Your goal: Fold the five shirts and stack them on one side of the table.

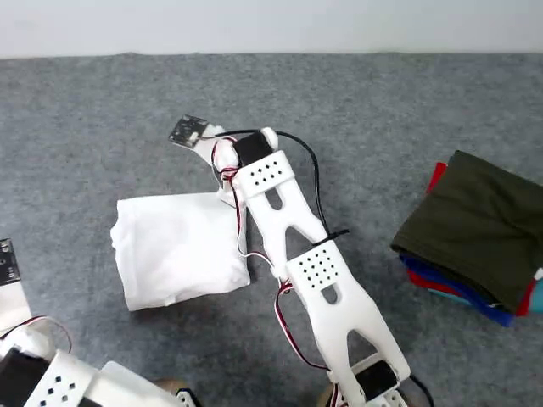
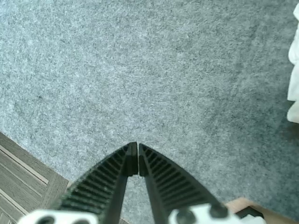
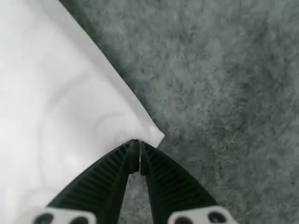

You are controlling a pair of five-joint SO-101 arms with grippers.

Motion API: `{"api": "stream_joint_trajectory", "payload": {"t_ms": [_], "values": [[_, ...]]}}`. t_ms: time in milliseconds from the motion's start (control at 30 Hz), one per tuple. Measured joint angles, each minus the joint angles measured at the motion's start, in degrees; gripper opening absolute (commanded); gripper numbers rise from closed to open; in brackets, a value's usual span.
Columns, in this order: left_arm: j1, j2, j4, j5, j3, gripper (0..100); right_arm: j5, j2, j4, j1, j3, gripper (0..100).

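1. The white shirt (image 1: 178, 250) lies folded into a rough square left of the middle of the worktop (image 1: 102, 110). It is well apart from the stack (image 1: 475, 229) of what look like four folded shirts at the right edge, and it is probably the last to join them.
2. The right tool (image 3: 138, 150) is clenched, with its tips at the shirt's corner on the stack's side, probably to drag or lift it. I cannot tell whether cloth is pinched.
3. The left tool (image 2: 138, 154) is clenched on nothing over bare worktop near the shirt, out of the way.

White shirt (image 1: 182, 250), olive shirt (image 1: 475, 225), blue shirt (image 1: 462, 295), red shirt (image 1: 436, 176) — grey table (image 1: 382, 110).
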Motion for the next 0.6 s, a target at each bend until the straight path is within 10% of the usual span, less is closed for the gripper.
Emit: {"api": "stream_joint_trajectory", "payload": {"t_ms": [333,600], "values": [[0.0,0.0,0.0,0.0,0.0,2,0.0,-2.1,0.0,1.1,0.0,0.9],[0.0,0.0,0.0,0.0,0.0,2,0.0,-10.6,-0.4,-11.3,-0.1,0.9]]}}
